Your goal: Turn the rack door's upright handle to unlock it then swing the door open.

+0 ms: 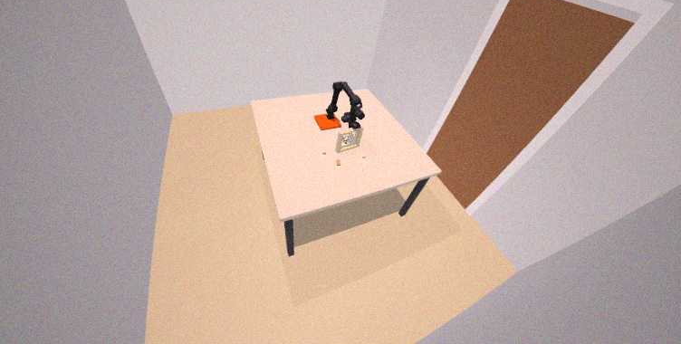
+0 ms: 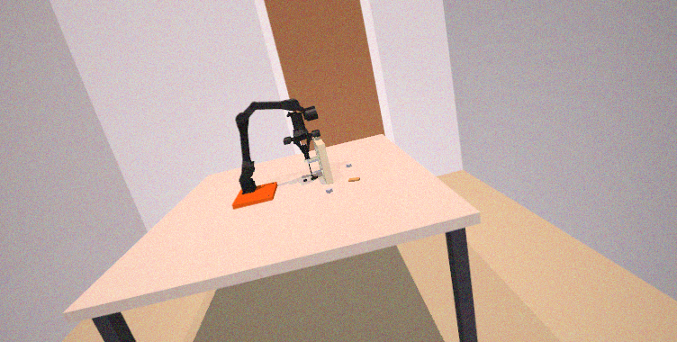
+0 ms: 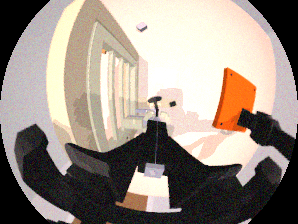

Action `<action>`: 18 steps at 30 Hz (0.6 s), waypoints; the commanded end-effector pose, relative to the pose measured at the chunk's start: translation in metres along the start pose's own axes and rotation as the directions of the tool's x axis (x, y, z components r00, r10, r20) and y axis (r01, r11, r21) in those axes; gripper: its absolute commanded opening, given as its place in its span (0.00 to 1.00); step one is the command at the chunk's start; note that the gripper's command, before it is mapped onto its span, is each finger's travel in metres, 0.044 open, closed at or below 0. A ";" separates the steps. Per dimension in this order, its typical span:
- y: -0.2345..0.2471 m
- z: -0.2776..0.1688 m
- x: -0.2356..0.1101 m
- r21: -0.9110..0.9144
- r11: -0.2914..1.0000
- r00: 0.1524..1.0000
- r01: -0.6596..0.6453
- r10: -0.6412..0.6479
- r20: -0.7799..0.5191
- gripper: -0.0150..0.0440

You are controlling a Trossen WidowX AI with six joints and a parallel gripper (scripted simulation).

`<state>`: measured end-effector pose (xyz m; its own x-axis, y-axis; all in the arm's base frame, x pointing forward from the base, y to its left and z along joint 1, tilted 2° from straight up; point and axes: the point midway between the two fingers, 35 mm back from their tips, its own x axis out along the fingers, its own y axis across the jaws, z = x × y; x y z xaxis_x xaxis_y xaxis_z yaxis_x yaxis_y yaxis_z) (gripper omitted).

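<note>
From the top, the tool (image 1: 353,125) is partly hidden behind the pale frame (image 1: 339,143) (image 2: 326,164) at centre, its fingertips lost to sight. Over to the exterior view, the tool (image 2: 306,153) (image 3: 157,125) reaches down left of that frame, mid-picture on the worktop (image 2: 265,235), handle detail too small to read. Wrist view now: it's clamped on the upright handle (image 3: 157,142) at lower centre, mostly covered by black fingers.

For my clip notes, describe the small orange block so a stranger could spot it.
On the large table, find the upright cream frame. Past it, away from the arm's base, lies the block, the orange one between two tiny greyish pieces.
</note>
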<state>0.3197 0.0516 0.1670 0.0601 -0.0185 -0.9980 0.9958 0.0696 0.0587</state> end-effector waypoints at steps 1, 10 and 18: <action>-0.004 0.003 0.000 -0.075 0.997 1.000 0.005 -0.005 0.003 0.29; -0.011 0.007 0.000 -0.256 0.967 1.000 0.006 -0.006 0.003 0.29; -0.020 0.014 0.000 -0.399 0.917 1.000 0.007 -0.006 0.004 0.29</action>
<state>0.3022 0.0390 0.1658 0.0455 -0.0220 -0.9987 0.9171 0.3973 0.0331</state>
